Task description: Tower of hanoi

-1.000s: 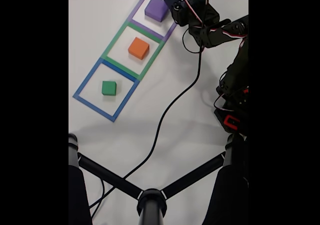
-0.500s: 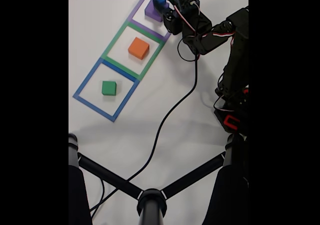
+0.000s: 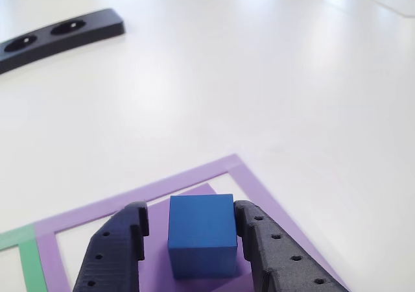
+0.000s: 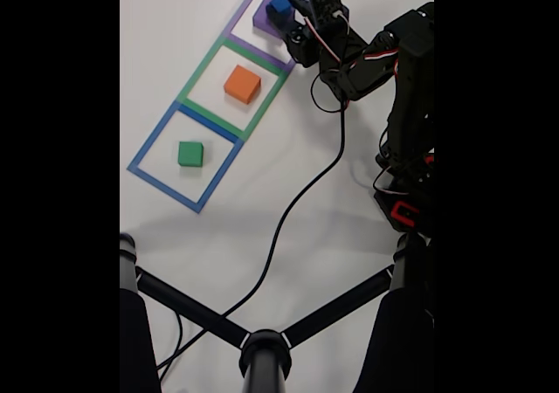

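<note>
The gripper [image 3: 202,240] has the little blue cube [image 3: 201,235] between its two black fingers. The right finger [image 3: 266,250] touches the cube's side. On the left there is a thin gap, so I cannot tell if the hold is tight or just let go.

A second ago the arm held the cube up past the top edge of the purple tape square [image 4: 247,9]. Now it has swung in and come down, and the cube sits right over the purple block [image 4: 262,15], near the far corner of that square. In the close view the cube looks like it rests on the purple top [image 3: 159,220].

The orange block [image 4: 242,84] sits in the green tape square [image 4: 194,77], and the green block [image 4: 190,154] sits in the blue tape square [image 4: 146,149]. Both have stayed where they were. A black bar with holes [image 3: 58,36] lies far off on the white table [image 3: 272,78].

I think the smallest piece is being set on the biggest one. That is an allowed move in this game. The next thing would be to open the fingers wider and lift away without knocking the cube.
</note>
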Robot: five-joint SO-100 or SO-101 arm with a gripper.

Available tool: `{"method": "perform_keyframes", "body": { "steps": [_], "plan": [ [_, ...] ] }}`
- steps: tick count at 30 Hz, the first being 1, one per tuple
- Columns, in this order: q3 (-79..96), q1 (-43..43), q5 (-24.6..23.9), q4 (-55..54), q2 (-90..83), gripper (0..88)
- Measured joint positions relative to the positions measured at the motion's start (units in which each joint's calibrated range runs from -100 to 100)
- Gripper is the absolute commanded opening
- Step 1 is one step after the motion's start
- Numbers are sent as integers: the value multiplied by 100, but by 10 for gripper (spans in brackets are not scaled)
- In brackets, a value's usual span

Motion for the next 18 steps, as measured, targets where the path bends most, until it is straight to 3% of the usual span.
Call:
{"method": "perform_keyframes", "body": {
  "steps": [10,14,18],
  "plan": [
    [270,0,0,329,-447,221],
    [348,16,20,1541,-1570,185],
    [157,98,79,3604,-3065,77]
  ]
}}
